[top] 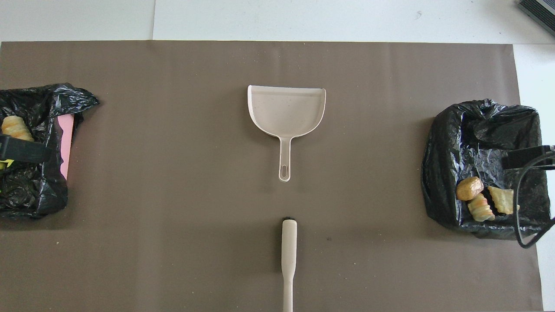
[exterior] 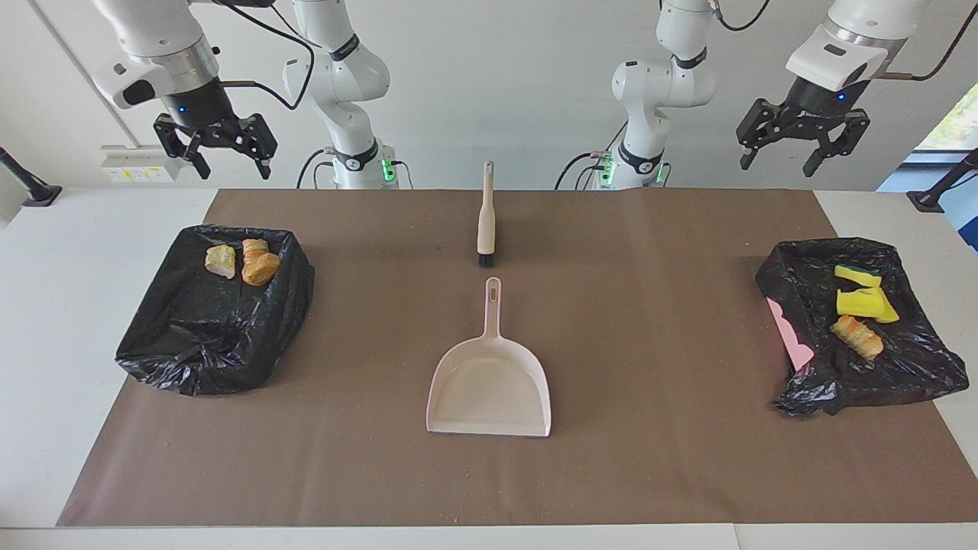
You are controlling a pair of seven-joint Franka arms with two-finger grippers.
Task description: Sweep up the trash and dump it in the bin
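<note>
The trash, yellow sponge bits (exterior: 862, 299) and crusty bread-like lumps (exterior: 243, 262), already lies inside the two black-bagged bins (exterior: 200, 328) at three and nine o'clock. It looks light and soft, best pinched across its middle. Left gripper (exterior: 802, 137) and right gripper (exterior: 215, 145) hang raised, jaws apart, empty.

Dustpan (exterior: 489, 382) lies mid-frame, brush (exterior: 485, 218) just above it. Trash (exterior: 241, 261) sits in black-lined bins (exterior: 206, 328) at both sides. Both hands, left (exterior: 802, 145) and right (exterior: 218, 149), hang open in the upper corners.
</note>
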